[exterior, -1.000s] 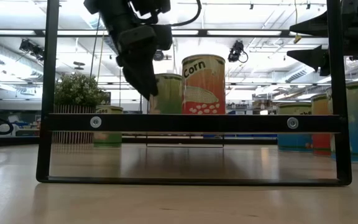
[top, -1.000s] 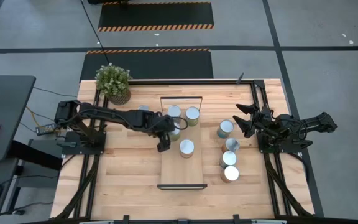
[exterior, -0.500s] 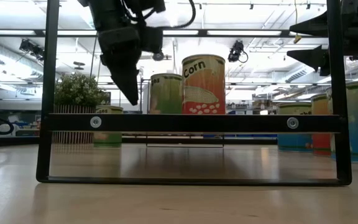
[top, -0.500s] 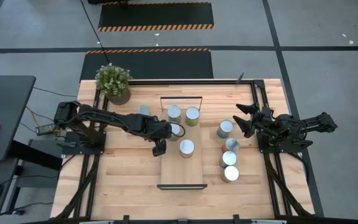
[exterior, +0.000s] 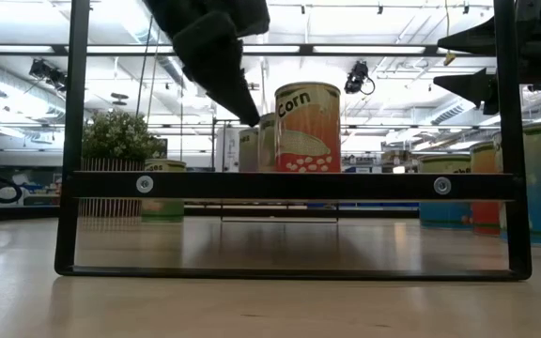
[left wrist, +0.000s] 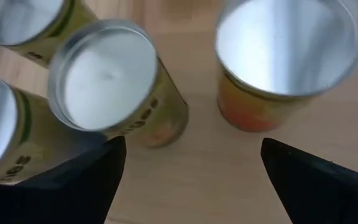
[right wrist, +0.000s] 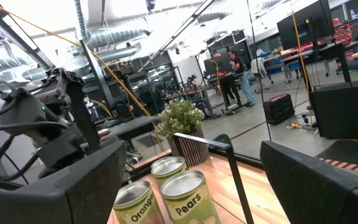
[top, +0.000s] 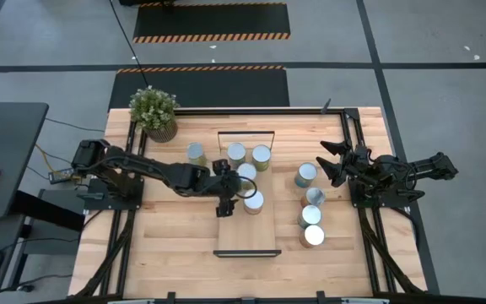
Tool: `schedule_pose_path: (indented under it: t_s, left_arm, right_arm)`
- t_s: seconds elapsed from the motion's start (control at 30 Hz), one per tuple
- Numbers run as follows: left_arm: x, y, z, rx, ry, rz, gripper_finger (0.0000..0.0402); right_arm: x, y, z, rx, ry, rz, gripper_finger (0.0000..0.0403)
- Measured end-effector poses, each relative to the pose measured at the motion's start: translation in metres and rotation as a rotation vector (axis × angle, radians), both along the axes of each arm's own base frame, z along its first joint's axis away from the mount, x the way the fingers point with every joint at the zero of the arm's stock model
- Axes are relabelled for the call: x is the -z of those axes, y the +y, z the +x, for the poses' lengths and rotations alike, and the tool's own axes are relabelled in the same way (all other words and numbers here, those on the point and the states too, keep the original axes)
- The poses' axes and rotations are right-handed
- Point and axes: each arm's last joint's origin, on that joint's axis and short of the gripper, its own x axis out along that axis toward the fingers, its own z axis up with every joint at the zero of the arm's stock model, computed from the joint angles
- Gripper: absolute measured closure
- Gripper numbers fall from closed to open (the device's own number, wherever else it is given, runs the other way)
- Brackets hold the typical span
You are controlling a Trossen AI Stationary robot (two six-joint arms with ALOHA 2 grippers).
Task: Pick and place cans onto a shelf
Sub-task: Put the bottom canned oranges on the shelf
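Observation:
The shelf [top: 247,232] lies lengthwise in the table's middle; its dark end frame [exterior: 289,185] fills the low view. Several cans stand upright on it: two at its far end [top: 237,152] [top: 261,154], a green one [top: 245,171], and the orange corn can [top: 253,200] [exterior: 307,127]. My left gripper [top: 224,207] [left wrist: 191,174] is open and empty above the shelf's left side, beside the corn can [left wrist: 288,56] and the green can [left wrist: 110,74]. My right gripper [top: 332,163] [exterior: 449,64] is open and empty at the table's right, beside the cans there.
One can [top: 196,152] stands left of the shelf. Several cans [top: 306,174] [top: 315,196] [top: 310,215] [top: 313,236] stand in a group right of it. A potted plant [top: 154,111] stands at the far left corner. Bare wood lies at the near left.
My left gripper, open and empty throughout, has drawn back from the green can toward the table's left edge, then swung back toward the corn can and risen. It has also gone a little toward the near edge.

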Motion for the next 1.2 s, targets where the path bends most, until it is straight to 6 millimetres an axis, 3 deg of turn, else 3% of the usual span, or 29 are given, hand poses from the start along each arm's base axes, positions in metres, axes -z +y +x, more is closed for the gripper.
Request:
schedule_pose_path:
  t_s: [0.23,0.47,0.73,1.2]
  left_arm:
    - [0.004,0.002,-0.007,-0.031,0.080,0.031,0.0021]
    - [0.003,0.008,-0.010,-0.137,0.083,0.231,0.0021]
    - [-0.005,0.010,-0.003,-0.117,0.041,0.459,0.0021]
    - [-0.012,0.026,0.009,-0.099,-0.052,0.421,0.0021]
  right_arm:
    - [0.000,0.000,0.000,0.000,0.000,0.000,0.0025]
    - [0.000,0.000,0.000,0.000,0.000,0.000,0.0025]
    - [0.000,0.000,0.000,0.000,0.000,0.000,0.0025]
    - [0.000,0.000,0.000,0.000,0.000,0.000,0.0025]
